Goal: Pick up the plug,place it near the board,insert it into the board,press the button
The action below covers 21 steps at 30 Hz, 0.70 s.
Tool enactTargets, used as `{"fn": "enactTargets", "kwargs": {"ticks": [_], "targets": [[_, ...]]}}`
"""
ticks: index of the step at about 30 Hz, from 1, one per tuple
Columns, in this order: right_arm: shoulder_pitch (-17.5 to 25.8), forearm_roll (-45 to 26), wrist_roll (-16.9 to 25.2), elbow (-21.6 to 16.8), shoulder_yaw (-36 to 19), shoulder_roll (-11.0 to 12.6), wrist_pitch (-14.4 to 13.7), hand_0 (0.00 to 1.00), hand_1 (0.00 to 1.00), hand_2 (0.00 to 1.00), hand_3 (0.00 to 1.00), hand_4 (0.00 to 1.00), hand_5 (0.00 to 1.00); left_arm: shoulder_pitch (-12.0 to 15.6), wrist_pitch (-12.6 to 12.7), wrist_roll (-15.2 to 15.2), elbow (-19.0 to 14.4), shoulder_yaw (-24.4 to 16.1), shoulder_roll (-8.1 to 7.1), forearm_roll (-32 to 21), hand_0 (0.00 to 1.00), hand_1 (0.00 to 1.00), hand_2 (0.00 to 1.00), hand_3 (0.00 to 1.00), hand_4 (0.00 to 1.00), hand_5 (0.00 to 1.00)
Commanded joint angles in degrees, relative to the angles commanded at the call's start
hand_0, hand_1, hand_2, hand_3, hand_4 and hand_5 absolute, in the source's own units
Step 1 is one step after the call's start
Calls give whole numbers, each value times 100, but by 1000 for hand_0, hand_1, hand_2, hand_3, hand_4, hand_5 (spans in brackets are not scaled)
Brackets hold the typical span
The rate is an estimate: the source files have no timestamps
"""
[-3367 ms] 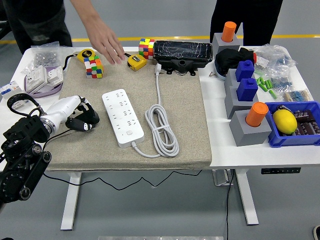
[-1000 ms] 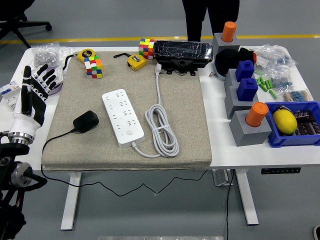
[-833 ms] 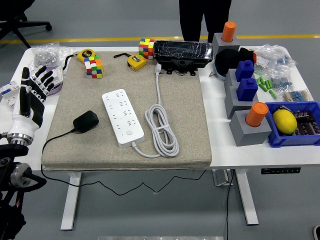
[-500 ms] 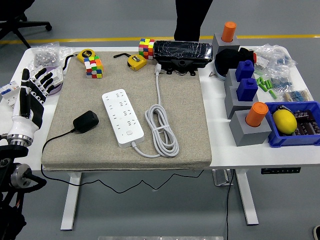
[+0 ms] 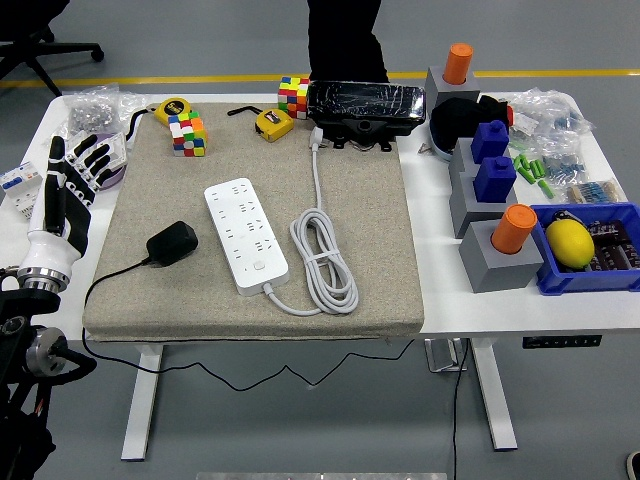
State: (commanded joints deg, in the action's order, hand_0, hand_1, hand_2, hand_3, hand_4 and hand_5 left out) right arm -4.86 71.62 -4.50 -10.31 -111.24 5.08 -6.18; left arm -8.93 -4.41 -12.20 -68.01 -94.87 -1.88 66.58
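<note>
Head view: the left hand point(image 5: 68, 185) is raised at the table's left edge, fingers spread, nothing gripped. The black plug point(image 5: 172, 243) is laid on the beige mat point(image 5: 370, 240), just left of the white board point(image 5: 245, 235), not touching it.

— Where does the black plug adapter point(image 5: 172, 243) lie?
— On the beige felt mat point(image 5: 370, 260) covering the white table point(image 5: 520, 305), just left of the white power strip point(image 5: 245, 235), apart from it. The coiled white cable point(image 5: 322, 262) sits right of the strip.
— And behind them?
— Two multicoloured puzzle cubes point(image 5: 186, 133), two yellow tape measures point(image 5: 271, 123) and a black wrapped box point(image 5: 365, 102) along the far edge.
— The sides?
— The left robot hand point(image 5: 68, 190) stands over the table's left edge, fingers spread. At the right, a blue plastic bin point(image 5: 625, 276) holds a yellow lemon point(image 5: 570, 243).
</note>
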Motion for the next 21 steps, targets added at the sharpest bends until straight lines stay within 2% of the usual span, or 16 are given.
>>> {"fn": "enactTargets", "kwargs": {"ticks": [21], "targets": [[37, 11, 17, 0, -17, -18, 16, 780, 718, 719, 750, 998, 938, -10, 1, -19, 15, 100, -6, -31, 890, 888, 836, 845, 998, 998]]}}
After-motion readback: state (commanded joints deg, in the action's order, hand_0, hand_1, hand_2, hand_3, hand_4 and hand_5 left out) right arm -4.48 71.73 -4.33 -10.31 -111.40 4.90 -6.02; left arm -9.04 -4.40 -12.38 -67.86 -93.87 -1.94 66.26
